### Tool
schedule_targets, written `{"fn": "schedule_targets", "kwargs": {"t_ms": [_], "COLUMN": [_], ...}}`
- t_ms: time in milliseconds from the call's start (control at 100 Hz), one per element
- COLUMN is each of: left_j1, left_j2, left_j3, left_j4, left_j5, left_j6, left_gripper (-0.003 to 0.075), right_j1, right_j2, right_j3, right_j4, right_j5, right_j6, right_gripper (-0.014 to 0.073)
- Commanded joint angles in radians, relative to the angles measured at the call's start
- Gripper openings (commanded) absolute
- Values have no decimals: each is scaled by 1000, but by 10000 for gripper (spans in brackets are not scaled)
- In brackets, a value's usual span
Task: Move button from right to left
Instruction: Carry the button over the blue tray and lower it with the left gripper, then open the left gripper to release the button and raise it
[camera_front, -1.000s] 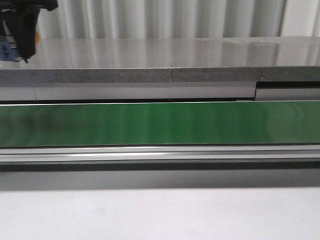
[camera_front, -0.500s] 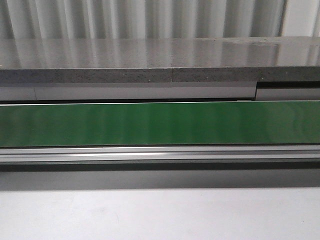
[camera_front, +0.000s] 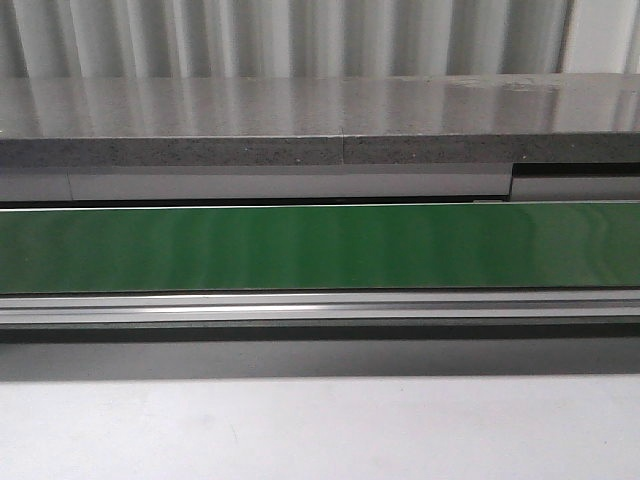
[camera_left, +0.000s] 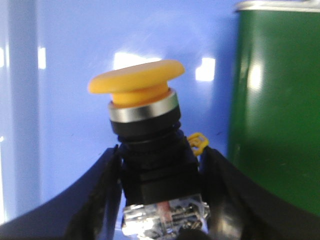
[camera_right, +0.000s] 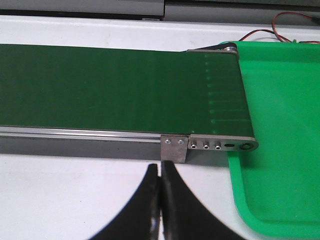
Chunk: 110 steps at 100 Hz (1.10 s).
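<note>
Now left pincer (camera_left: 162, 200) grips button (camera_left: 145, 120); right pincer (camera_right: 160, 200) closed, empty.

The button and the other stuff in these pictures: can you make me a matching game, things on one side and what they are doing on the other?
Things:
1. button
2. left pincer
3. right pincer
4. green tray

States:
A. shut, holding nothing
B. lies at the end of the green belt
C. has a yellow cap and is held
D. shut on the button's dark body

Pairs: 1-C, 2-D, 3-A, 4-B
</note>
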Motion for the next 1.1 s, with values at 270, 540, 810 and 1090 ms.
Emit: {"fn": "schedule_targets", "kwargs": {"t_ms": [270, 540, 810, 1090], "left_j1": [37, 37, 37, 37], "left_j2": [111, 195, 195, 143], "left_j3": [-19, -19, -24, -24], "left_j4": [55, 55, 59, 59], "left_j5": [-58, -49, -86, -131], "left_j6": [3, 3, 3, -30], "left_gripper": [96, 144, 599, 584], "right_j1": [2, 2, 2, 2], "right_j2": [7, 7, 7, 7], "right_j3": [-24, -24, -24, -24], "right_j4": [3, 3, 3, 3], "right_j5": [-74, -74, -74, -74], "right_j6": [-8, -8, -8, -8], "right_gripper": [-66, -66, -66, -66]}}
